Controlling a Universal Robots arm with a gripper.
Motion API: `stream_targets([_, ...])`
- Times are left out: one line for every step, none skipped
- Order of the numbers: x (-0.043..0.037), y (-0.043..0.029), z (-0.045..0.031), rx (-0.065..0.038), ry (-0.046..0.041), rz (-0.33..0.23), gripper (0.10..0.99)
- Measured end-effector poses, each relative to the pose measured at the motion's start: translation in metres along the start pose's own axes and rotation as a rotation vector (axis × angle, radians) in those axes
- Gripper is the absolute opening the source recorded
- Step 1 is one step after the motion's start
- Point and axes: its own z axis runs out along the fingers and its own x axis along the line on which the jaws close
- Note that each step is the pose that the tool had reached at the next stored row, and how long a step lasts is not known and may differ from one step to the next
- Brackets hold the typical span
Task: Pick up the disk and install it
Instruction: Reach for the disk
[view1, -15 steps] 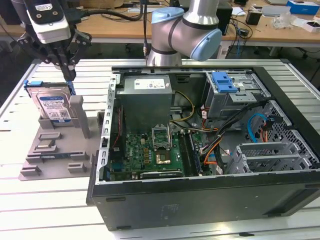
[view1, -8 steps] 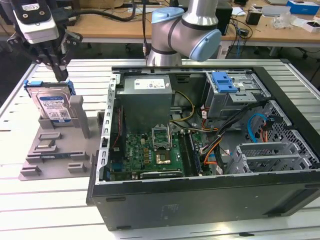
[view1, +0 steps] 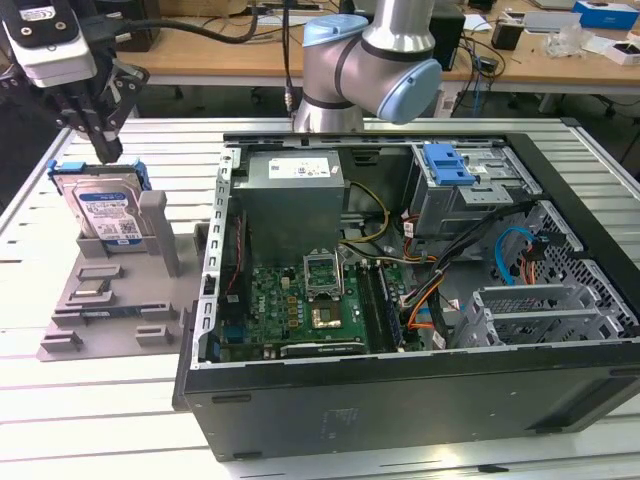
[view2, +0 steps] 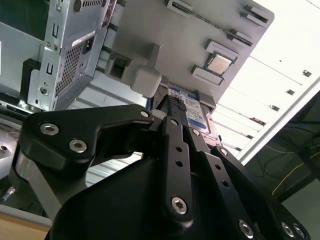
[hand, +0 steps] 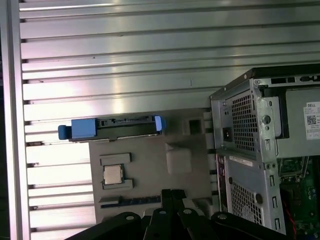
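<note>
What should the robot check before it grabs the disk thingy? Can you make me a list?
1. Disk stands upright in the grey holder: ok.
2. Gripper is just above the disk and holds nothing: ok.
3. Jaws wide enough to go around the disk: not ok, they look shut.
4. Gripper lined up with the disk's thin edge: cannot tell.
5. Computer case is open on top: ok.
6. A free slot for the disk inside: cannot tell.

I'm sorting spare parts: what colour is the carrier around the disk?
Blue. The carrier around the disk shows best in the first wrist view.
</note>
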Motion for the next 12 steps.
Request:
stream_targets([0.0033,-0.0002,-0.0001,0.000,0.0000,0.000,0.102])
stream_targets([0.0050,-0.0004,-0.0001,0.000,0.0000,0.000,0.102])
stream_targets([0.0063,-0.0005,-0.0001,0.000,0.0001,0.000,0.102])
stream_targets([0.0083,-0.0006,-0.0002,0.000,0.0001,0.000,0.102])
stream_targets([0.0107,-0.0008,-0.0002,0.000,0.0001,0.000,0.102])
stream_targets([0.0179,-0.0012,-0.0002,0.000,0.0001,0.000,0.102])
stream_targets([0.0192,-0.0012,-0.0001,0.000,0.0000,0.000,0.102])
stream_targets([0.0200,-0.0012,-0.0001,0.000,0.0000,0.000,0.102])
stream_targets([0.0212,-0.0012,-0.0001,0.000,0.0001,0.000,0.102])
stream_targets([0.0228,-0.0012,-0.0001,0.000,0.0001,0.000,0.102])
stream_targets([0.0243,-0.0012,0.0000,0.000,0.0000,0.000,0.102])
stream_targets([0.0259,-0.0011,0.0000,0.000,0.0001,0.000,0.102])
